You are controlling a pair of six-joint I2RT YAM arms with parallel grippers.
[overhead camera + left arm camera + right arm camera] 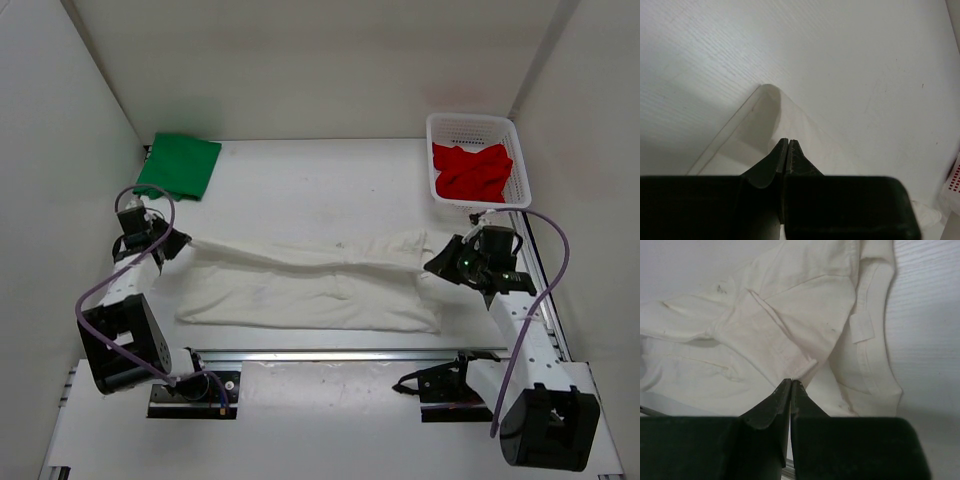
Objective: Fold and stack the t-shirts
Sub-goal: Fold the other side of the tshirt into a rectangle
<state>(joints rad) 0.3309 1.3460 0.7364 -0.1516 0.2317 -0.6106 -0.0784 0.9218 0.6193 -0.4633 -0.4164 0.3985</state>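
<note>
The white t-shirt (pixel 310 290) is lying stretched across mid-surface, creased and faintly stained, its long axis running from left edge to right edge, collar pointing right. My left pincer (pixel 178 243) and right pincer (pixel 437 263) are each clamping one end, jaws nearly together.

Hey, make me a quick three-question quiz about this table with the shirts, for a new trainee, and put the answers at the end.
1. True or false: the red shirt lies inside the basket.
2. Fill in: the folded green shirt lies at the far ___ corner of the table.
3. Which shirt do the left tool and the right tool pinch, one at each end?
A. the green shirt
B. the white shirt
C. the red shirt

Key: 1 true; 2 left; 3 B.
</note>
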